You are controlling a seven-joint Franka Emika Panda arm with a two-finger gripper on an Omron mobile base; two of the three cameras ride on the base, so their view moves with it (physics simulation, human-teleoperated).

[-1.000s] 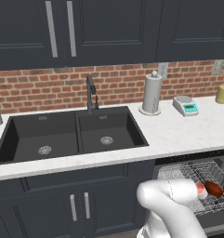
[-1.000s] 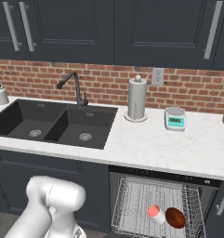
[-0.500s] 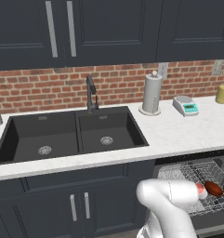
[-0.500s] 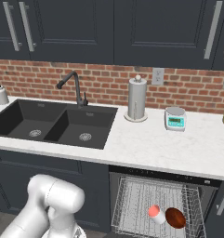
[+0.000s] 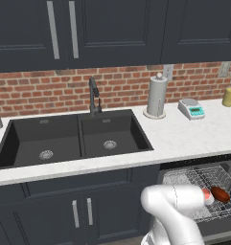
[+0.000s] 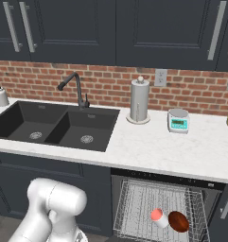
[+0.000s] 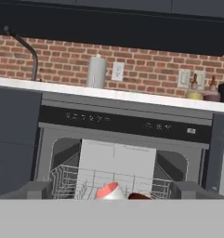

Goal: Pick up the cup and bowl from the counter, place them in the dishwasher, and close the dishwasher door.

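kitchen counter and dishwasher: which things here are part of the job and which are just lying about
Part of the job:
cup, lying in the rack
bowl, beside the cup
dishwasher, open
counter

Just lying about:
paper towel roll
kitchen scale
faucet
olive-yellow cylinder

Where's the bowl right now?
The bowl lies in the dishwasher's pulled-out wire rack, below the counter, just right of the cup in the right base view.

White arm (image 6: 54,208) folded low, hand fully open, empty
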